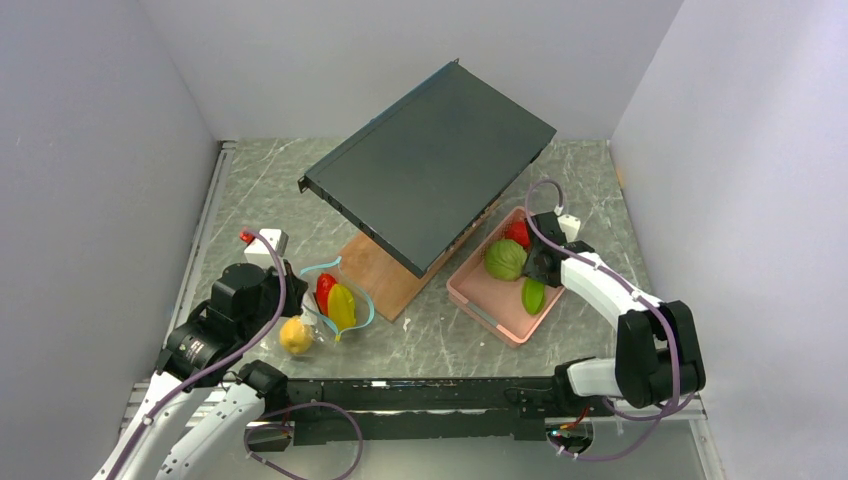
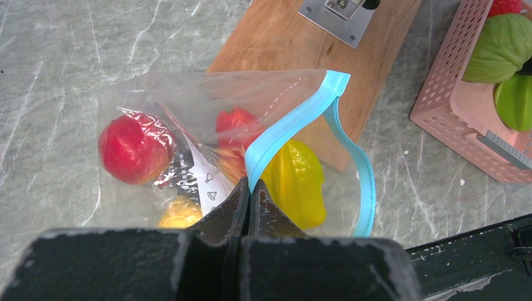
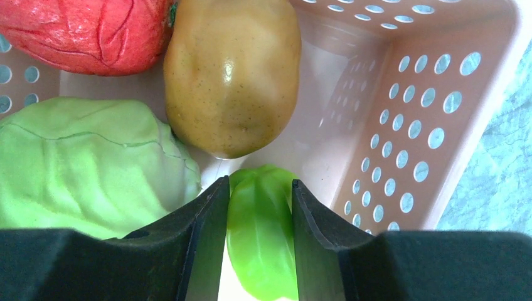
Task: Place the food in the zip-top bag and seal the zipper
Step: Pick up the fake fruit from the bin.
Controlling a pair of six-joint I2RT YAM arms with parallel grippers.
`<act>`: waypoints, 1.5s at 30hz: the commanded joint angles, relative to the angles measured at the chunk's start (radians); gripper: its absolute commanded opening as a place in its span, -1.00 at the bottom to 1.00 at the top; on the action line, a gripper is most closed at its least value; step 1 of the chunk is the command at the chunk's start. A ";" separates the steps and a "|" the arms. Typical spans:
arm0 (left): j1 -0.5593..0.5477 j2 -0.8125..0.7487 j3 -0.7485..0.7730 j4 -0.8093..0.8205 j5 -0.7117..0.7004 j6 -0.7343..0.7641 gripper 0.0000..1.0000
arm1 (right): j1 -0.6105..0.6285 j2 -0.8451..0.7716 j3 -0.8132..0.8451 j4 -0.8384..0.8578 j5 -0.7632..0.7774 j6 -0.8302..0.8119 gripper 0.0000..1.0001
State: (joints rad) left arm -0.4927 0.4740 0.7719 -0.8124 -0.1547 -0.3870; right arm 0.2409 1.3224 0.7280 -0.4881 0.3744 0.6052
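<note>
A grey marbled table (image 1: 270,190) carried a wooden board (image 1: 372,272). A dark flat panel (image 1: 430,165) lay tilted above the board, covering its far part. A small metal bracket (image 2: 332,15) sat on the wood. A pink perforated tray (image 1: 480,311) lay just right of the board.

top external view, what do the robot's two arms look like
The left arm and right arm have white links and chunky black joint housings, with a purple cable looping along each. The left end effector and right end effector have matte black wedge-shaped fingers.
</note>
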 commanded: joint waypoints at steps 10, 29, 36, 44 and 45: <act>-0.004 -0.007 -0.005 0.044 0.016 0.001 -1.00 | 0.000 -0.237 -0.008 -0.012 -0.084 -0.029 -0.56; -0.004 -0.010 -0.005 0.046 0.019 0.003 -1.00 | -0.001 -0.695 -0.186 0.227 -0.284 -0.015 -0.67; -0.004 -0.011 -0.005 0.050 0.022 0.005 -1.00 | 0.000 -0.757 -0.174 0.303 -0.507 -0.062 -0.71; -0.004 -0.013 -0.004 0.047 0.017 0.002 -1.00 | 0.018 -0.816 -0.168 0.395 -0.764 0.015 -0.73; -0.004 -0.011 -0.003 0.044 0.015 0.001 -1.00 | 0.031 -0.819 -0.173 0.416 -0.788 0.034 -0.73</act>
State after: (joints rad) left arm -0.4927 0.4679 0.7715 -0.8120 -0.1444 -0.3862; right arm 0.2470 0.5236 0.5308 -0.1989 -0.2382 0.5793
